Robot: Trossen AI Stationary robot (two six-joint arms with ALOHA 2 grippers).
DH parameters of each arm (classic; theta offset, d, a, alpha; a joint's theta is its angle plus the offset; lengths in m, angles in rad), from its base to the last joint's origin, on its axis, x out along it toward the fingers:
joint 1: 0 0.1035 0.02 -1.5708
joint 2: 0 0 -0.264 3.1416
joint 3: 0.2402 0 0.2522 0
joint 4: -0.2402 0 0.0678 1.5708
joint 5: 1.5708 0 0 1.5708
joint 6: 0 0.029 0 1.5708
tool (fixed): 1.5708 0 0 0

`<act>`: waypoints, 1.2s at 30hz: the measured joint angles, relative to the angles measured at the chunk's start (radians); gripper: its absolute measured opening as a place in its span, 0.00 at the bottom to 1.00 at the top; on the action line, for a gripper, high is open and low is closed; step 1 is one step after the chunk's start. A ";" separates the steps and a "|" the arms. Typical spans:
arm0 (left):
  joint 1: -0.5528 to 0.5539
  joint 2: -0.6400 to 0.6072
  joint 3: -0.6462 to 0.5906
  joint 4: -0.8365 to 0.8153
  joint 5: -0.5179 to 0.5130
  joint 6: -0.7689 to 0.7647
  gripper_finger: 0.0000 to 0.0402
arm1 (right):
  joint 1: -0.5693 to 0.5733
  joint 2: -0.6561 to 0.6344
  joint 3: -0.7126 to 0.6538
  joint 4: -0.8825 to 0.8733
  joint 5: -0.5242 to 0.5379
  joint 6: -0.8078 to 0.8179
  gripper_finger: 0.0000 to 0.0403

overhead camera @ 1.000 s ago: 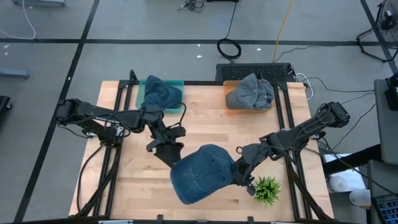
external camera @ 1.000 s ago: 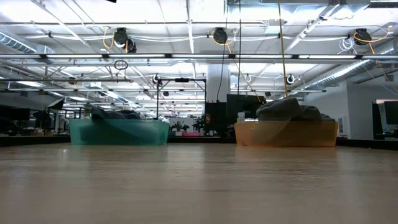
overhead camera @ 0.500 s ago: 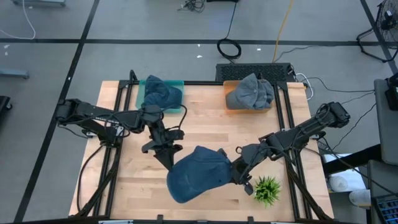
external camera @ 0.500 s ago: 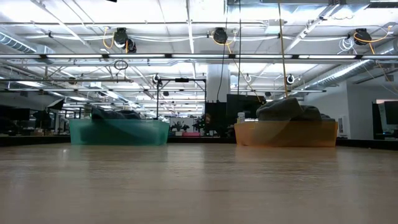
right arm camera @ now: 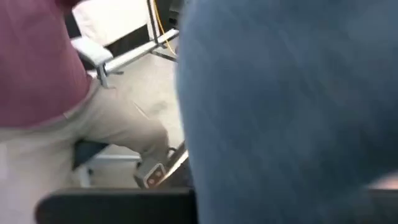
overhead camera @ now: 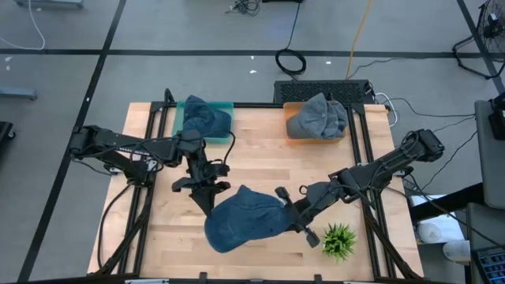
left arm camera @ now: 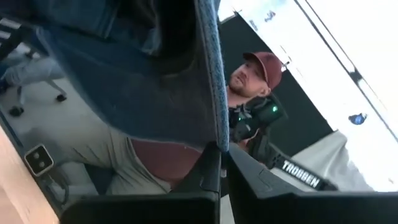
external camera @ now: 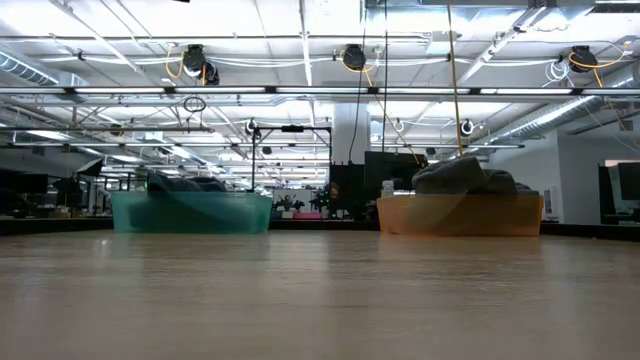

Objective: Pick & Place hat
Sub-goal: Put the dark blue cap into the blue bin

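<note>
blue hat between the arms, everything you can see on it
The blue hat is a denim-looking cap, crown up, brim pointing toward the table's front left. It hangs between both arms over the wooden table. The left gripper is shut on its edge; in the left wrist view the fabric runs into the closed fingers. The right gripper meets its other side; grip unclear.

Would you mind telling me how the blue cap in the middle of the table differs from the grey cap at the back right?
The blue cap hangs above the bare wood between both grippers; the grey cap lies in the orange bin, away from them. The left gripper is shut on the blue cap's edge; nothing touches the grey cap. The blue cap looks spread wide; the grey cap is bunched. Both are soft fabric caps.
</note>
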 joint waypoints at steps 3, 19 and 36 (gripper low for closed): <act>0.018 -0.025 0.000 -0.002 0.021 0.067 0.01 | 0.000 0.000 0.000 -0.014 -0.006 0.093 0.20; 0.149 -0.198 0.000 -0.135 -0.012 0.461 0.01 | -0.014 -0.013 -0.113 0.408 0.340 0.089 0.75; 0.144 -0.306 0.000 -0.377 -0.590 1.141 0.01 | -0.241 -0.013 -0.551 1.307 0.208 0.235 0.70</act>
